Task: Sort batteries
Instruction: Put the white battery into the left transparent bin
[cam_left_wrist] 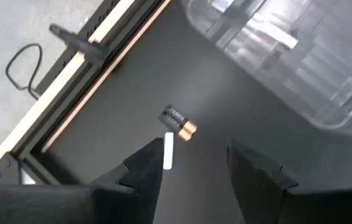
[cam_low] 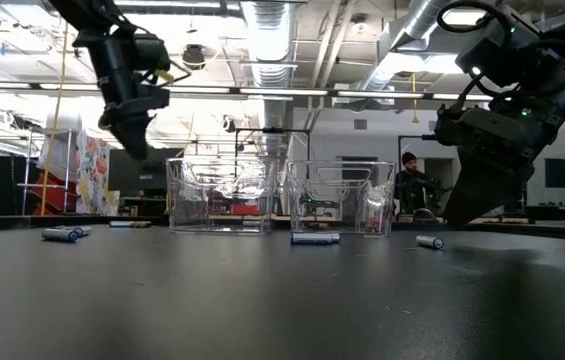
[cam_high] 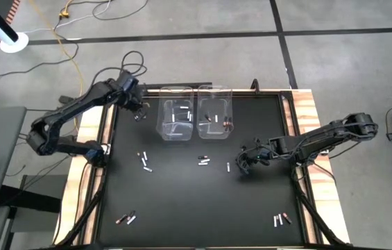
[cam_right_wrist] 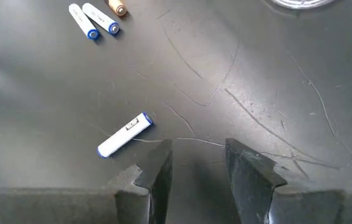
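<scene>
Batteries lie scattered on the black table. Two copper-and-black batteries (cam_left_wrist: pixel 179 122) and a white battery (cam_left_wrist: pixel 168 150) lie together near the far left corner. My left gripper (cam_left_wrist: pixel 197 158) hangs open above them, clear of the table (cam_low: pixel 127 120). A white, blue-tipped battery (cam_right_wrist: pixel 124 135) lies just beside my right gripper (cam_right_wrist: pixel 197 158). That gripper is open, low over the table's right half (cam_high: pixel 244 164), with nothing between its fingers. The left clear bin (cam_high: pixel 175 111) holds white batteries and the right clear bin (cam_high: pixel 214 111) holds dark ones and a white one.
More batteries lie in small groups at mid-table (cam_high: pixel 143 160) (cam_high: pixel 203 161), near the front left (cam_high: pixel 126 219) and near the front right (cam_high: pixel 282 219). The two bins stand side by side at the far edge. A raised wooden rim (cam_high: pixel 105 118) borders the table.
</scene>
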You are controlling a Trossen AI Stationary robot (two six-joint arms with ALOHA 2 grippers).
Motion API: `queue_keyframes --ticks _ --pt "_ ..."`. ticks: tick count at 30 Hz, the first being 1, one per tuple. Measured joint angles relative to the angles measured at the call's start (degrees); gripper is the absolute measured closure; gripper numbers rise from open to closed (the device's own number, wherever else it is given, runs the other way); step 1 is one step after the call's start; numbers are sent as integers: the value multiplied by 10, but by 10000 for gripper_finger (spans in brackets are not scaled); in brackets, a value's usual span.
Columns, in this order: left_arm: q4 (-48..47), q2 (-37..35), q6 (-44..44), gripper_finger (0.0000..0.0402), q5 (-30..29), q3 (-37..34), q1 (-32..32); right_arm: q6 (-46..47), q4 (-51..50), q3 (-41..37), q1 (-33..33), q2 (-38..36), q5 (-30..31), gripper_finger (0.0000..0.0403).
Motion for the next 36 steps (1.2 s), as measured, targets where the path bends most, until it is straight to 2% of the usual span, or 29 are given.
queue_keyframes --ticks 6,11,21,27,36 --pt "3 7 9 197 0 -20 48 1 0 0 0 0 0 239" --pt "2 37 38 180 0 -20 63 1 0 0 0 0 0 239" --pt "1 150 99 186 2 -20 63 16 0 0 0 0 0 239" --pt "21 210 107 186 -21 -20 63 30 0 0 0 0 0 239" --pt "62 244 116 187 -30 -18 62 32 0 0 0 0 0 239"
